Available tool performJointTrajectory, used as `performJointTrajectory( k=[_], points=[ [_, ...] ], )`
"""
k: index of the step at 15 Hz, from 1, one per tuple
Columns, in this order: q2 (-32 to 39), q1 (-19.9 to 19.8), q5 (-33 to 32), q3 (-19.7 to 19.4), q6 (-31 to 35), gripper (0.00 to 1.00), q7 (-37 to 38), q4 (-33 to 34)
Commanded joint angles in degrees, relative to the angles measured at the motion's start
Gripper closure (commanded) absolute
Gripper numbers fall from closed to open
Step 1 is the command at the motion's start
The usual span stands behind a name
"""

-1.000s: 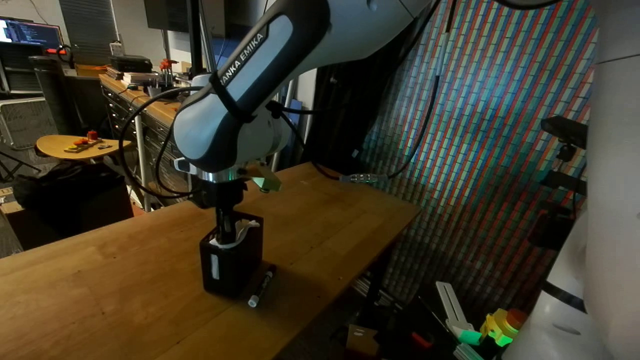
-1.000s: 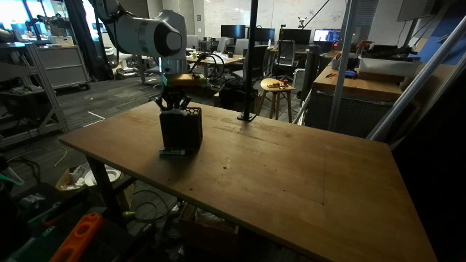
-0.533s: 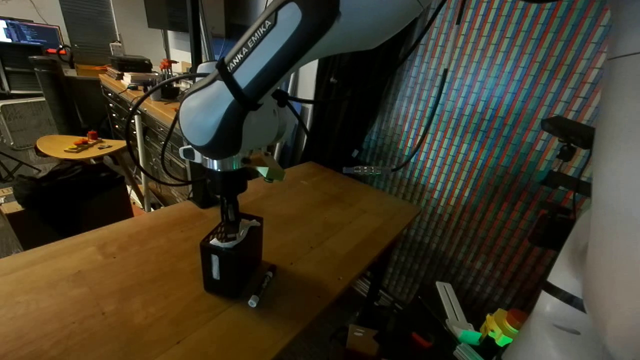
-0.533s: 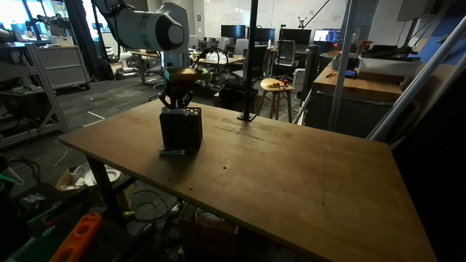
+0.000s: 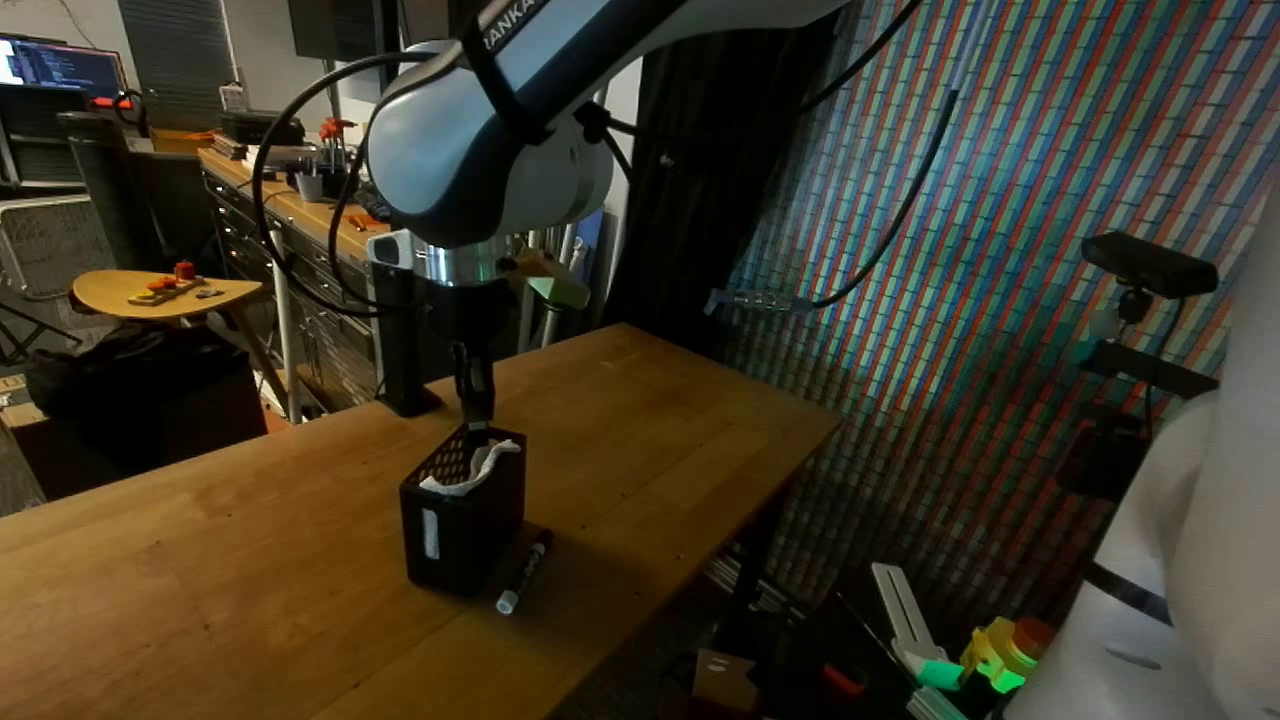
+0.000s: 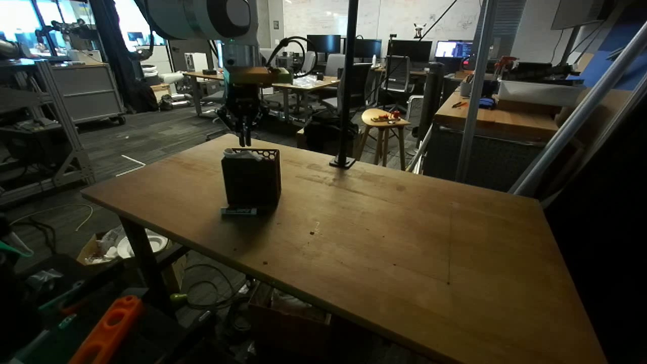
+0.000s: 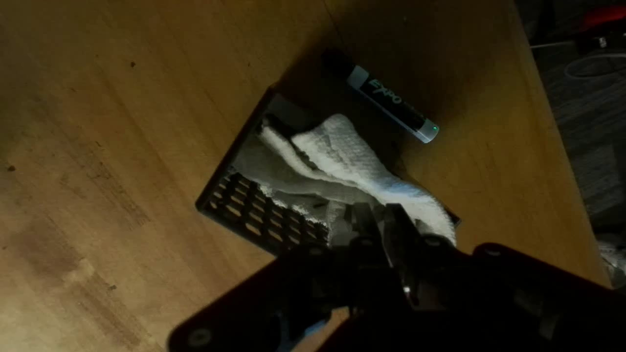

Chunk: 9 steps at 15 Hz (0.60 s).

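Note:
A black box (image 5: 465, 545) with lattice walls stands upright on the wooden table, also seen in an exterior view (image 6: 251, 180) and the wrist view (image 7: 249, 210). A white cloth (image 7: 342, 149) lies bunched in its opening and drapes over the rim (image 5: 470, 485). My gripper (image 6: 245, 140) hangs pointing down just above the box, its fingers nearly together with a narrow gap. Nothing shows between the fingertips (image 7: 377, 209); in the wrist view they overlap the cloth. A black and grey Expo marker (image 7: 389, 100) lies on the table beside the box, also in both exterior views (image 5: 522, 575).
The wooden table (image 6: 404, 237) carries a black upright post (image 6: 349, 101) at its far edge. A small stool (image 6: 383, 119) with toy parts stands beyond. The table's near edge drops to clutter and cardboard boxes (image 6: 290, 318) on the floor.
My gripper has risen out of the box opening to above it. Its fingers, close together before, are still so. The box, cloth and marker stay where they were.

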Motion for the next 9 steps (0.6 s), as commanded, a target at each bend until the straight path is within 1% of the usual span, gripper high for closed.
performJointTrajectory(
  k=[1, 2, 4, 9],
  points=[
    [-3.4, 1.1, 0.5, 0.5, -1.4, 0.83, 1.4, -2.4],
    [-3.5, 1.4, 0.6, 0.8, -1.2, 0.80, 1.6, -2.7],
    [-3.7, 1.8, 1.1, 1.2, -0.8, 0.77, 1.2, -3.3],
    [-2.6, 2.6, 1.4, 1.8, -0.1, 0.78, 0.5, -3.2]
  ],
)
